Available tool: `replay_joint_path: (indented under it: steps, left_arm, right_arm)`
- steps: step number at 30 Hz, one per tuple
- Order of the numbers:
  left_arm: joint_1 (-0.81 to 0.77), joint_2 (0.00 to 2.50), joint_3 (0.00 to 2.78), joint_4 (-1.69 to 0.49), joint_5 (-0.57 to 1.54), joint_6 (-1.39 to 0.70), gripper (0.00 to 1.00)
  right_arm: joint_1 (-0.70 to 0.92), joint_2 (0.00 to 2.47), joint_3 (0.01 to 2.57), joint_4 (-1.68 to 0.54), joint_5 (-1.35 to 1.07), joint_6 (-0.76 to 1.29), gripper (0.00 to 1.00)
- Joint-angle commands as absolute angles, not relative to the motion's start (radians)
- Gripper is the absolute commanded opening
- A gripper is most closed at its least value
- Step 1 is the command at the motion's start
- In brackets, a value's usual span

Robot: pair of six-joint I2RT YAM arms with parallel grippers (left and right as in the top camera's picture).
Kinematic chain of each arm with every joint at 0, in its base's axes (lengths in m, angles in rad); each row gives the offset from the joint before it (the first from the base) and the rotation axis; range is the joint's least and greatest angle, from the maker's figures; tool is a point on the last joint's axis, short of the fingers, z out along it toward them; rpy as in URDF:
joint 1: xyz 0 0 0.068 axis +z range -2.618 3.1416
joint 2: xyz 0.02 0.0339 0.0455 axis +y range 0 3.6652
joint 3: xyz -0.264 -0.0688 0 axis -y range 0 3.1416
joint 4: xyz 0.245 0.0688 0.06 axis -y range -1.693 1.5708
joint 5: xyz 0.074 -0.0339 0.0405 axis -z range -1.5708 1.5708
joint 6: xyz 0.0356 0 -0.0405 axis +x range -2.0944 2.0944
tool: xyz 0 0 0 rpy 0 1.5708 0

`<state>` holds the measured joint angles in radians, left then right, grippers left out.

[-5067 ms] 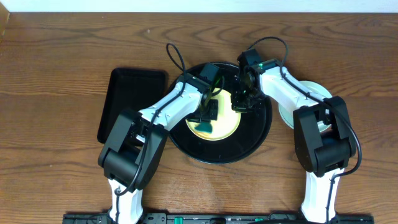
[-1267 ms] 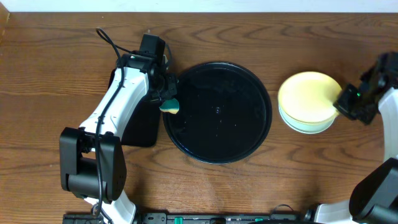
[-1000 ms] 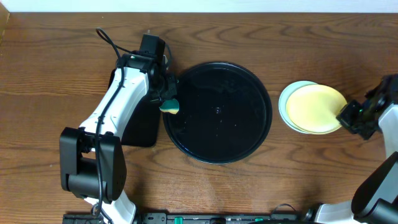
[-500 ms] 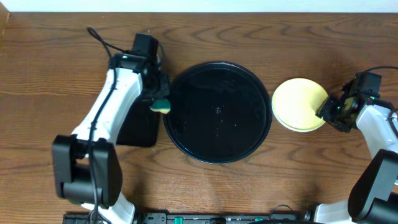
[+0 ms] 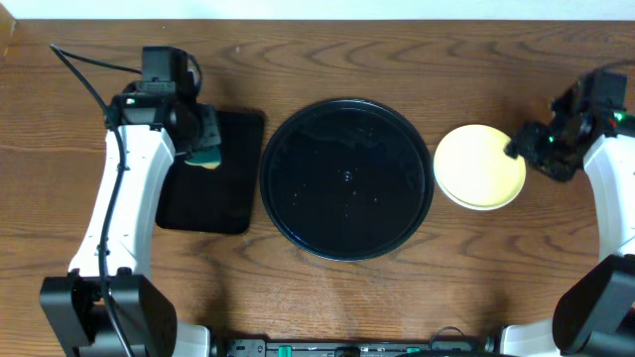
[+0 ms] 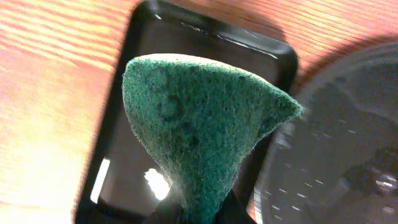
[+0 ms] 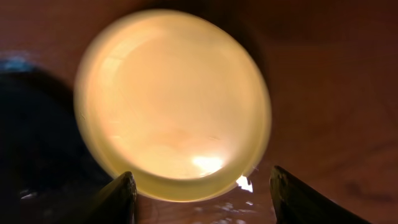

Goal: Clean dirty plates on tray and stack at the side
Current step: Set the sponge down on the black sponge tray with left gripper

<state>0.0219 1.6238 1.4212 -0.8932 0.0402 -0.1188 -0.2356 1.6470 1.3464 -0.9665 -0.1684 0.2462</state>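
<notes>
The left fingers (image 6: 235, 213) pinch a green sponge (image 6: 199, 137) above the small black tray (image 5: 223, 193) (it lies at 9 o'clock of the round tray (image 5: 347, 178)). At 3 o'clock, on the table (image 5: 397, 297), the plates (image 5: 480, 166) sit stacked, yellow on top, with the right fingers (image 7: 118, 198) spread wide at their edge.

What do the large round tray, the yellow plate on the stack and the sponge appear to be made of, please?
The round tray looks like glossy black plastic or lacquer, with faint reflections across it. The yellow plate looks like smooth glazed ceramic or melamine, with a bright highlight near its rim. The sponge shows a coarse green scouring pad, matte and fuzzy.
</notes>
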Motion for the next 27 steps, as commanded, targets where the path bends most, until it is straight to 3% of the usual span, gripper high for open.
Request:
replay_joint_path:
  steps: [1, 14, 19, 23, 27]
  left_arm:
    - [0.057, 1.676, 1.409, -0.872, 0.007, 0.034, 0.08]
    - [0.077, 1.991, 1.409, -0.85, 0.015, 0.048, 0.08]
    - [0.077, 2.017, 1.409, -0.847, 0.017, 0.047, 0.35]
    - [0.077, 1.987, 1.431, -0.845, 0.017, 0.02, 0.63]
    - [0.077, 1.891, 1.466, -0.871, 0.018, -0.009, 0.7]
  right_arm:
    - [-0.17, 1.627, 1.396, -0.976, -0.2, 0.207, 0.68]
    - [-0.017, 1.628, 1.397, -0.977, -0.184, 0.204, 0.7]
    - [-0.017, 1.628, 1.397, -0.981, -0.184, 0.204, 0.7]
    - [-0.017, 1.628, 1.397, -0.986, -0.184, 0.204, 0.7]
    - [-0.017, 1.627, 1.4, -0.998, -0.184, 0.204, 0.69]
